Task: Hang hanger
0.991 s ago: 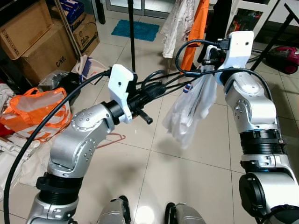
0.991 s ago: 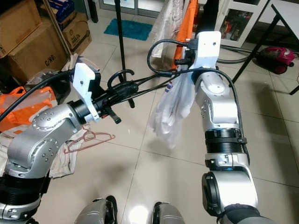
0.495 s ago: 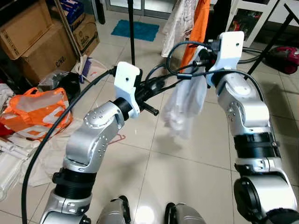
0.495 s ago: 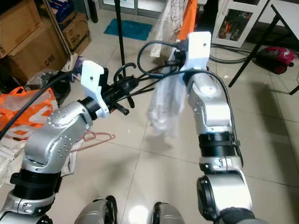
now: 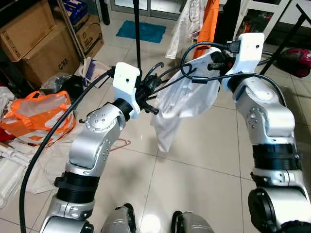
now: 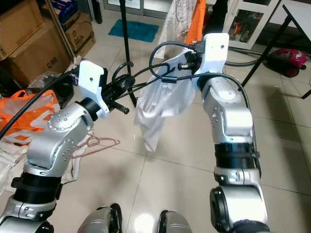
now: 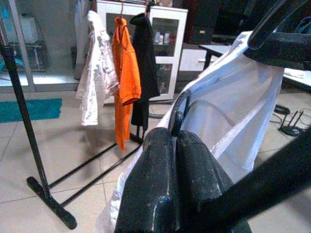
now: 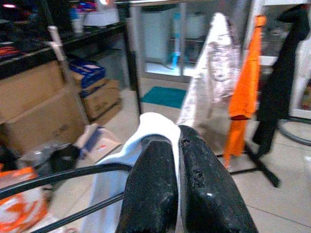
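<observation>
A white shirt (image 5: 183, 97), not yet on the black hanger, hangs spread between my two raised grippers. My left gripper (image 5: 148, 90) is shut on the hanger near its hook (image 7: 179, 112); the left wrist view shows both fingers (image 7: 155, 184) pressed together with the shirt (image 7: 233, 121) just beyond them. My right gripper (image 5: 213, 59) is shut on the shirt's upper edge, and white cloth (image 8: 151, 125) lies at its fingertips. Ahead stands a black clothes rack (image 5: 136, 29) with a white patterned shirt (image 5: 183, 22), an orange shirt (image 5: 210, 19) and a black garment (image 7: 146, 63).
Cardboard boxes (image 5: 34, 43) are stacked at the left, with an orange bag (image 5: 41, 116) and a pile of cloth below them. A pink hanger (image 6: 95, 143) lies on the tiled floor. A teal mat (image 5: 141, 30) lies by the rack, and a red vacuum (image 5: 297, 59) sits at the far right.
The shirt hung bunched under my right gripper; now it is spread toward my left gripper. My right gripper has shifted slightly to the right.
</observation>
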Controlling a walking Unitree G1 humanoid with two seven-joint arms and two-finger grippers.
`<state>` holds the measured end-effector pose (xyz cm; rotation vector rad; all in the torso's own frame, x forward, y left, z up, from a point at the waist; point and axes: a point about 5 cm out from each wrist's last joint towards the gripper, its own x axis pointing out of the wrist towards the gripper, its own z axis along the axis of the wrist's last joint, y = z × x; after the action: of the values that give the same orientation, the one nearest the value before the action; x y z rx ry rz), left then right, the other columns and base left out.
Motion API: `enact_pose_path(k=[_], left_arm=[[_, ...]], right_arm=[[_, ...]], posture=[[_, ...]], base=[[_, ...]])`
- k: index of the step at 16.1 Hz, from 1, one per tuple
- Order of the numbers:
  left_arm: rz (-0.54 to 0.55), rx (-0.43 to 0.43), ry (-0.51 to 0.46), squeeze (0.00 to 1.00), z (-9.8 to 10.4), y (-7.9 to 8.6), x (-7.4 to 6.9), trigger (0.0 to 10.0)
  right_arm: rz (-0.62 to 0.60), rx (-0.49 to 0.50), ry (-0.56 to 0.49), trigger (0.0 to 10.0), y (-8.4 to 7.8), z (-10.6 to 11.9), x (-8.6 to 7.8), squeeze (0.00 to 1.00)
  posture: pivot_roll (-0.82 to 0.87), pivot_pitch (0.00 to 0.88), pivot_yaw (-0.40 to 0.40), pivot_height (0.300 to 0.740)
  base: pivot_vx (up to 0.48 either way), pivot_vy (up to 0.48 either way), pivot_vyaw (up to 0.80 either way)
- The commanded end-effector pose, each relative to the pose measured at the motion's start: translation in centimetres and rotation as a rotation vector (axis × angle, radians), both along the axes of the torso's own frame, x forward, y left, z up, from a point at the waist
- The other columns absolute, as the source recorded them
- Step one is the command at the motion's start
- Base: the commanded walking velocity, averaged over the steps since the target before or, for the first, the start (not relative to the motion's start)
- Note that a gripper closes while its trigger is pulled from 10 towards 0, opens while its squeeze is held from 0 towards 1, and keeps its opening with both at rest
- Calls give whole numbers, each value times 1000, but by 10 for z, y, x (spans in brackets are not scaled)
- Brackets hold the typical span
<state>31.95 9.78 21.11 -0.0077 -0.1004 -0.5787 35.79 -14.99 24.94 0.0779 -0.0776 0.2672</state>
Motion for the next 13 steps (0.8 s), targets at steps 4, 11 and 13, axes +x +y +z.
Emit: enact_pose_path(k=[4, 11, 13], left_arm=[[4, -51, 28, 0, -8, 3, 10, 10000], [-26, -190, -48, 0, 8, 3, 21, 10000], [12, -236, -110, 0, 24, 10, 23, 10000]], right_arm=[[273, 30, -53, 10000, 36, 19, -24, 0], [524, -1, 16, 10000, 59, 14, -50, 0], [507, -55, 87, 10000, 52, -8, -49, 0]], posture=[[-126, 142, -23, 740], [-140, 155, -25, 740], [-140, 158, -23, 740]], base=[[0, 0, 0], [0, 0, 0], [0, 0, 0]])
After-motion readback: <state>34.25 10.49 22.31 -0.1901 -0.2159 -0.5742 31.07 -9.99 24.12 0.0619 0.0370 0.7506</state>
